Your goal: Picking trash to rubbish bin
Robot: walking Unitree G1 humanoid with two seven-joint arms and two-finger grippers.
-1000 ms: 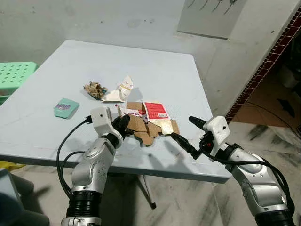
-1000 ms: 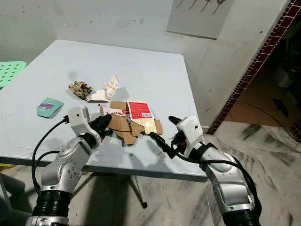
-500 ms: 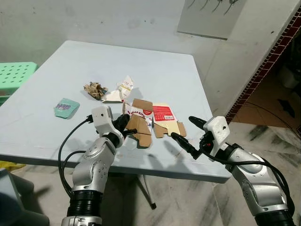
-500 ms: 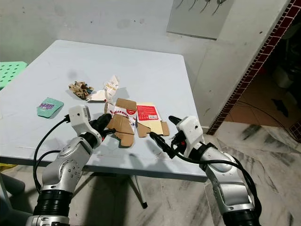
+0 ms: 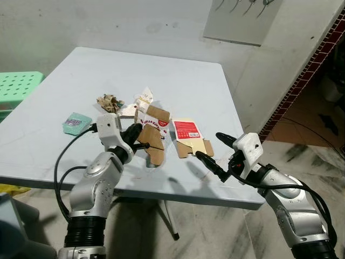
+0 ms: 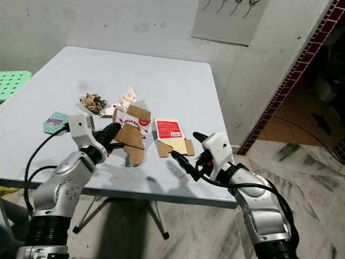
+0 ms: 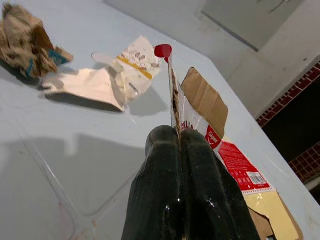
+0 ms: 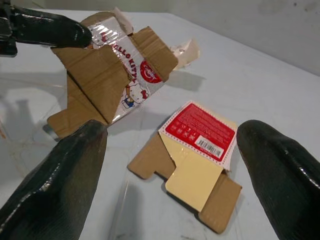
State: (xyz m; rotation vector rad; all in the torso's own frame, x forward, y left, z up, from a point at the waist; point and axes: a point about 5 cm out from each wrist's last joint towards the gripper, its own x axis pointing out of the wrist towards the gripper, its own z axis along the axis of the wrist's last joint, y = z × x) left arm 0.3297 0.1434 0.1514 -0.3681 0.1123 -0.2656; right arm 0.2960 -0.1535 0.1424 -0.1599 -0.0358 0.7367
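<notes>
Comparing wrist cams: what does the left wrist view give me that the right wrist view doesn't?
Left wrist alone: the left gripper seen end on, shut on the edge of the printed cardboard piece, plus the white wrapper and the crumpled brown wrapper on the table.

Right wrist alone: the right gripper, open, hovering over the red-labelled cardboard piece, whose whole outline lies flat.

Shared: both cardboard pieces and the pale table; the left gripper's fingers also show from the side in the right wrist view.
</notes>
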